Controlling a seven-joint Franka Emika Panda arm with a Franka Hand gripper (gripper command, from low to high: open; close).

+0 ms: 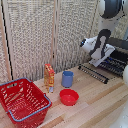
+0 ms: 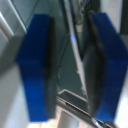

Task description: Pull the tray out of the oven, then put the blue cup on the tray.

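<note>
Nearest the exterior camera stands the red basket (image 1: 22,101), then the red bowl (image 1: 69,96), the orange carton (image 1: 49,77) and the blue cup (image 1: 67,78), upright on the table (image 1: 100,107). Farther back, at the oven (image 1: 119,52), the gripper (image 1: 103,56) hangs over the tray (image 1: 102,69), its 2 blue pads (image 2: 37,70) apart around what may be a wire. The tray looks stiff, light, slippery; I'd take its front edge

the table (image 1: 100,102) was pale wood planks. on it stood a red basket (image 1: 22,100) at the exterior view's left, an orange carton (image 1: 49,77) just beside it, a blue cup (image 1: 67,78) near the carton, a red bowl (image 1: 69,96) in front of the cup, and the oven (image 1: 116,59) at the right.
</note>
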